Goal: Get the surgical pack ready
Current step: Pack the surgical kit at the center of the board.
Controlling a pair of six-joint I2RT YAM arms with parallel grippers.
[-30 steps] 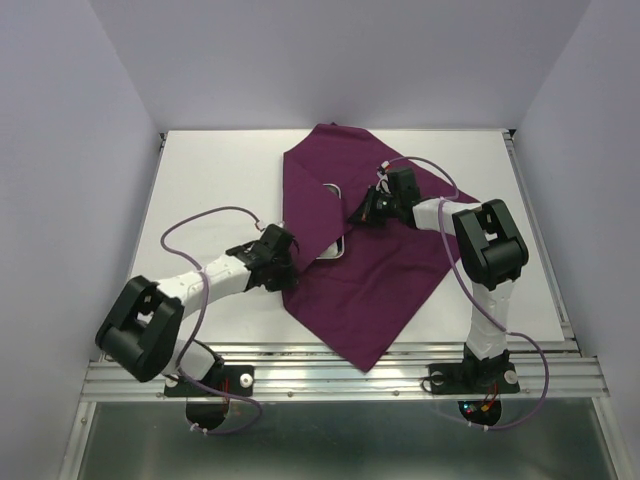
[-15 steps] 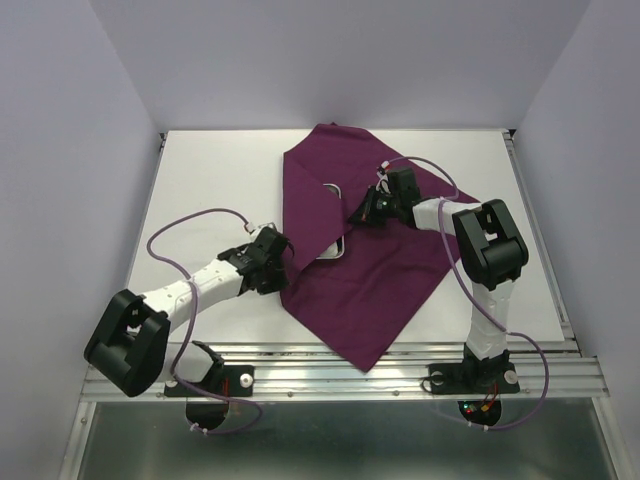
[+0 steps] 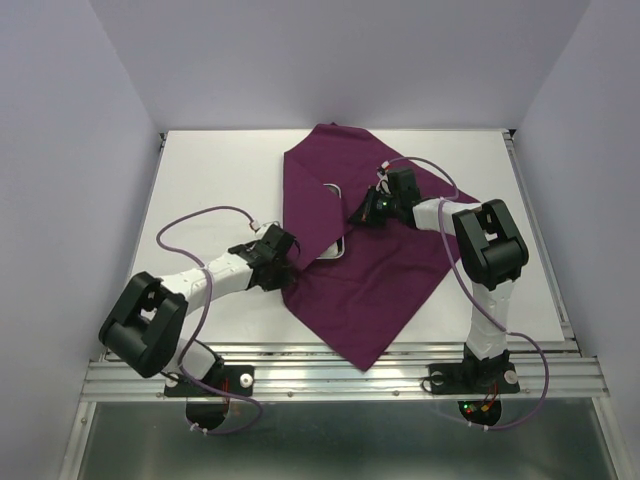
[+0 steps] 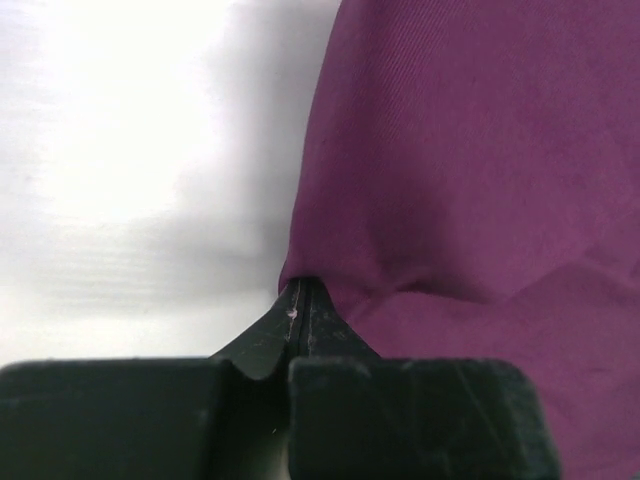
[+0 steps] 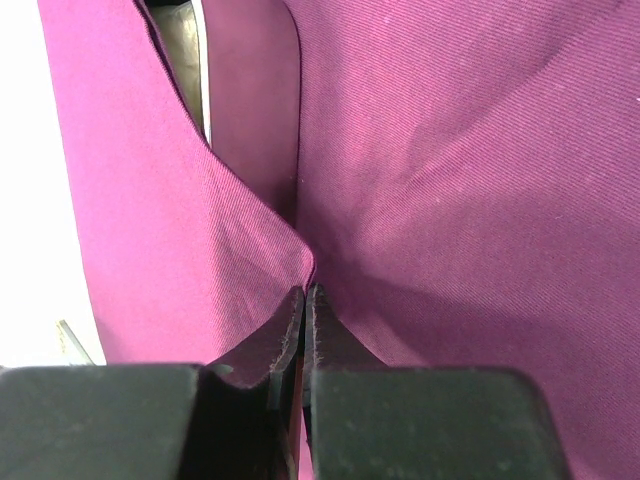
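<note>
The plum-purple cloth [image 3: 370, 270] lies spread on the white table, with its left part folded over the steel tray [image 3: 341, 247]. Only a strip of the tray's rim shows in the top view. The tray [image 5: 186, 40] also peeks out under the flap in the right wrist view. My left gripper [image 3: 284, 262] is low at the cloth's left edge. Its tips are shut on a puckered point of the cloth [image 4: 460, 150]. My right gripper [image 3: 362, 213] is over the cloth's middle, shut on the corner of the folded flap [image 5: 180, 250]. Scissors, forceps, gauze and packets are hidden.
The white table [image 3: 210, 180] is bare to the left and behind the cloth. A metal rail [image 3: 340, 375] runs along the near edge by both arm bases. White walls enclose the back and sides. A purple cable [image 3: 205, 215] loops above the left arm.
The left arm drew back to the left half a second ago, then came back to the cloth's edge with its elbow raised. The right arm and the cloth stayed put.
</note>
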